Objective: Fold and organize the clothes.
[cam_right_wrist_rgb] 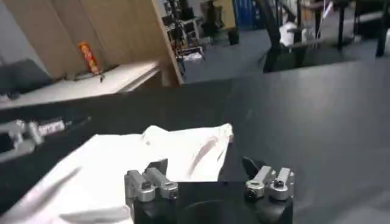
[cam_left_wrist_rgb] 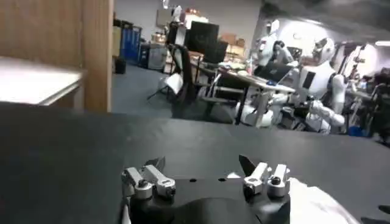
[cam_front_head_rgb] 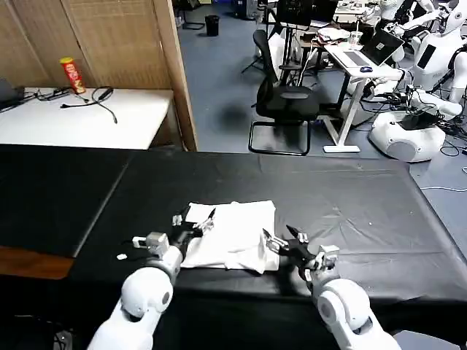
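Observation:
The white T-shirt (cam_front_head_rgb: 233,235) lies folded into a rough rectangle on the black table (cam_front_head_rgb: 343,204), near its front edge. My left gripper (cam_front_head_rgb: 195,221) hovers open at the shirt's left edge, fingers spread with nothing between them. My right gripper (cam_front_head_rgb: 281,238) stands open at the shirt's right front corner, also holding nothing. In the right wrist view the T-shirt (cam_right_wrist_rgb: 152,159) spreads out just beyond my right gripper (cam_right_wrist_rgb: 204,165), one fingertip over its edge. In the left wrist view my left gripper (cam_left_wrist_rgb: 201,165) is open above the T-shirt's left part, with a bit of the cloth showing (cam_left_wrist_rgb: 311,204) beside it.
A wooden partition (cam_front_head_rgb: 179,73) and a white side table (cam_front_head_rgb: 80,117) with a red can (cam_front_head_rgb: 72,75) stand at the back left. An office chair (cam_front_head_rgb: 281,102), desks and other robots (cam_front_head_rgb: 408,131) fill the room behind. Bare black table extends on both sides of the shirt.

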